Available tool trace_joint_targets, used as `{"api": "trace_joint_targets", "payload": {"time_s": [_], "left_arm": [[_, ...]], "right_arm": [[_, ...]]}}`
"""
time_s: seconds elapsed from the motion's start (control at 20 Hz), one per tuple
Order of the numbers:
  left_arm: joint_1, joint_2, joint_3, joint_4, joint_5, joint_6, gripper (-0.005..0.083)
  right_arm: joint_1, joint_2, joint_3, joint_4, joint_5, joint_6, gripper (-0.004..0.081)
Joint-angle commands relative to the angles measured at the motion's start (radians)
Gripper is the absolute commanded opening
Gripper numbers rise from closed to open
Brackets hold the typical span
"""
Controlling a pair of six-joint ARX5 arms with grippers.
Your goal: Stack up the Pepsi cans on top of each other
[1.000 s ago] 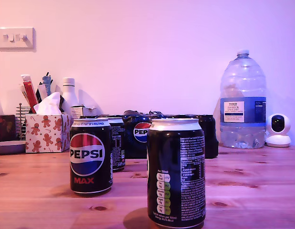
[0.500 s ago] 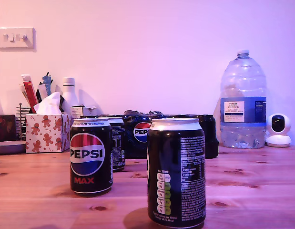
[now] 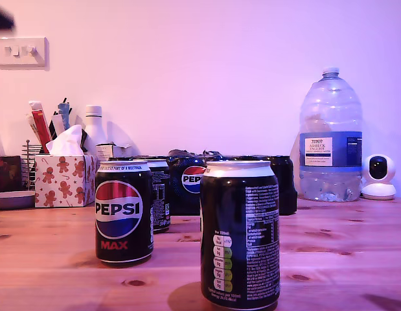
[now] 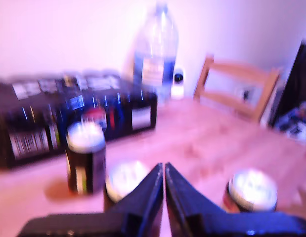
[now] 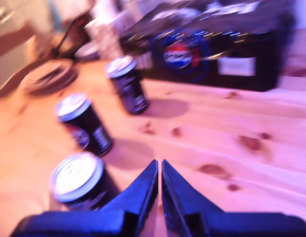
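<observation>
Three black Pepsi cans stand apart and upright on the wooden table (image 3: 343, 253). Nearest in the exterior view is a can (image 3: 240, 234) showing white nutrition text. A can with the globe logo (image 3: 124, 211) stands toward the exterior view's left, and the third can (image 3: 160, 193) is just behind it. My first gripper (image 4: 164, 166) is shut on nothing, above and short of the cans (image 4: 85, 156) (image 4: 124, 179) (image 4: 251, 189). My second gripper (image 5: 159, 162) is also shut and empty, beside the nearest can (image 5: 78, 182), with two more cans (image 5: 83, 123) (image 5: 127, 84) farther off. Both wrist views are blurred.
A shrink-wrapped black multipack (image 3: 195, 181) sits behind the cans. A big water bottle (image 3: 330, 137) and a small white camera (image 3: 378, 176) stand at the exterior view's right, a tissue box (image 3: 63, 179) at its left. A wooden chair (image 4: 238, 87) stands past the table.
A dark blurred shape has come into the exterior view's top left corner and a faint shadow into its bottom right. The cans have not moved.
</observation>
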Motion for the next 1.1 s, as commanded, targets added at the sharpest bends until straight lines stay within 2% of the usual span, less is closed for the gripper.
{"api": "trace_joint_targets", "payload": {"time_s": [0.0,0.3,0.5,0.55,0.6,0.7,0.75,0.8,1.05], "left_arm": [[-0.016,0.023,-0.024,0.023,-0.001,0.016,-0.0024],[-0.06,0.194,-0.025,0.11,-0.002,0.073,-0.0023],[-0.067,0.314,-0.025,0.197,-0.002,0.105,0.0013],[-0.068,0.335,-0.025,0.216,-0.003,0.108,0.0058],[-0.068,0.351,-0.025,0.227,-0.011,0.108,0.0174],[-0.068,0.396,-0.025,0.231,-0.063,0.085,0.0489],[-0.068,0.42,-0.025,0.235,-0.07,0.087,0.0605],[-0.068,0.446,-0.025,0.248,-0.069,0.093,0.0657],[-0.082,0.578,-0.025,0.337,-0.079,0.128,0.0662]], "right_arm": [[0.027,0.027,-0.009,0.016,-0.002,-0.018,-0.0013],[0.115,0.107,-0.009,0.088,-0.003,-0.023,-0.0013],[0.159,0.157,-0.009,0.1,-0.002,-0.048,-0.0013],[0.164,0.169,-0.009,0.107,0.0,-0.048,-0.0013],[0.164,0.179,-0.009,0.113,0.001,-0.048,-0.0013],[0.164,0.194,-0.009,0.113,0.001,-0.048,-0.0013],[0.164,0.199,-0.009,0.114,0.001,-0.048,-0.0013],[0.164,0.202,-0.009,0.114,0.001,-0.048,-0.0013],[0.164,0.208,-0.009,0.111,0.001,-0.048,-0.0013]]}}
